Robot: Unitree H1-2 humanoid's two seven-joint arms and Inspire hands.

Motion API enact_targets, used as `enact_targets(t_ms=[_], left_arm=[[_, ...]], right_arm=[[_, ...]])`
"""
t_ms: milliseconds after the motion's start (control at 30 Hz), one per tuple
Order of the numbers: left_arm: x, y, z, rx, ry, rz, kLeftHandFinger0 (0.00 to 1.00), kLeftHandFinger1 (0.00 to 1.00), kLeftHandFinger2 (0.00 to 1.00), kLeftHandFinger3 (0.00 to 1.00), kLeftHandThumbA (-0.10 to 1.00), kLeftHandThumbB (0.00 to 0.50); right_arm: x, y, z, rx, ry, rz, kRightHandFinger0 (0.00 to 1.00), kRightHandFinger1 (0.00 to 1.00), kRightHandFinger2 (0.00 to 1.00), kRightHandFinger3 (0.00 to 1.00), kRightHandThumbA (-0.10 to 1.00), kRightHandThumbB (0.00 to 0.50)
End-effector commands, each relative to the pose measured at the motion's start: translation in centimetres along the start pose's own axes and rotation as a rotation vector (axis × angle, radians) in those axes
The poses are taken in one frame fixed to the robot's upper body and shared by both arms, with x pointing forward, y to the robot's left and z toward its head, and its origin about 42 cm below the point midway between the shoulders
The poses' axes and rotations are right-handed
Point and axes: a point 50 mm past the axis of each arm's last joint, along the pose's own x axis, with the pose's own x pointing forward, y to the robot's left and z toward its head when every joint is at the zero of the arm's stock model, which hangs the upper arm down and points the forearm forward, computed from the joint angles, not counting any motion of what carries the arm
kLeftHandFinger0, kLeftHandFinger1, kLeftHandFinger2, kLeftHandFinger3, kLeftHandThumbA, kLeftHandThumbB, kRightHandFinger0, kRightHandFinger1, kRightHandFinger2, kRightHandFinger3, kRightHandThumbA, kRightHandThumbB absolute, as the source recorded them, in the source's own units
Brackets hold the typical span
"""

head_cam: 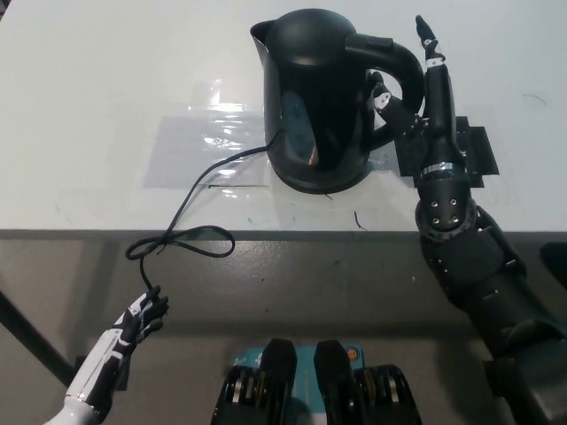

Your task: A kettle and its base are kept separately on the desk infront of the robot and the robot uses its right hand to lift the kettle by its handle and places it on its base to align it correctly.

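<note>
Head view: kettle (317,97) stood on base, desk (89,88) centre. Right hand (430,93) beside handle (390,62), fingers spread, empty. Risk: fingers snagging handle, tipping kettle. Left hand (133,328) low, state unclear.

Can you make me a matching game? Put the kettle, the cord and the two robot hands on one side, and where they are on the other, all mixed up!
Things:
1. kettle
2. power cord
3. left hand
4. right hand

Places:
A. low down, below the table edge
B. open, beside the kettle's handle
C. standing on the table
D. trailing off the table edge

Pairs: 1-C, 2-D, 3-A, 4-B
</note>
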Motion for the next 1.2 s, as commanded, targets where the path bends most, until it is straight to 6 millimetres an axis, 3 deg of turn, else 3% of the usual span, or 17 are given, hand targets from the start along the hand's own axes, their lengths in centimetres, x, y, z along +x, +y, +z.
enact_targets(t_ms=[0, 200, 267, 467, 533, 667, 967, 1167], left_arm=[[0.5, 1.3, 1.2, 0.047, -0.082, -0.008, 1.0, 1.0, 1.0, 1.0, 1.0, 0.216], [0.5, 1.2, 1.4, 0.038, -0.079, -0.011, 1.0, 1.0, 1.0, 1.0, 1.0, 0.223], [0.6, 1.2, 1.3, 0.036, -0.08, -0.011, 1.0, 1.0, 1.0, 1.0, 1.0, 0.22], [0.5, 1.4, 1.3, 0.039, -0.078, -0.005, 1.0, 1.0, 1.0, 1.0, 1.0, 0.236], [0.5, 1.4, 1.3, 0.041, -0.076, -0.005, 1.0, 1.0, 1.0, 1.0, 1.0, 0.246], [0.4, 1.3, 1.1, 0.036, -0.07, 0.004, 1.0, 1.0, 1.0, 1.0, 1.0, 0.253], [0.4, 1.2, 1.0, 0.037, -0.073, 0.0, 1.0, 1.0, 1.0, 1.0, 1.0, 0.228], [0.4, 1.0, 1.0, 0.032, -0.072, -0.001, 1.0, 1.0, 1.0, 1.0, 1.0, 0.23]], right_arm=[[2.1, 1.3, 2.4, 0.173, 0.028, 0.309, 1.0, 1.0, 1.0, 1.0, 0.8, 0.5], [2.4, 0.2, 3.2, 0.308, 0.009, 0.31, 1.0, 1.0, 1.0, 1.0, 0.75, 0.5], [2.6, -0.6, 3.9, 0.435, 0.012, 0.326, 1.0, 1.0, 1.0, 1.0, 0.7, 0.5], [1.9, -3.5, 8.3, 0.639, -0.123, 0.326, 1.0, 1.0, 1.0, 1.0, 0.8, 0.5], [1.3, -5.0, 10.0, 0.638, -0.187, 0.321, 1.0, 1.0, 1.0, 1.0, 1.0, 0.5], [0.6, -7.5, 12.0, 0.714, -0.246, 0.302, 1.0, 1.0, 1.0, 1.0, 1.0, 0.5], [-0.2, -10.5, 13.1, 0.832, -0.255, 0.311, 1.0, 1.0, 1.0, 1.0, 1.0, 0.5], [-0.7, -11.7, 13.2, 0.781, -0.284, 0.282, 1.0, 1.0, 1.0, 1.0, 1.0, 0.5]])
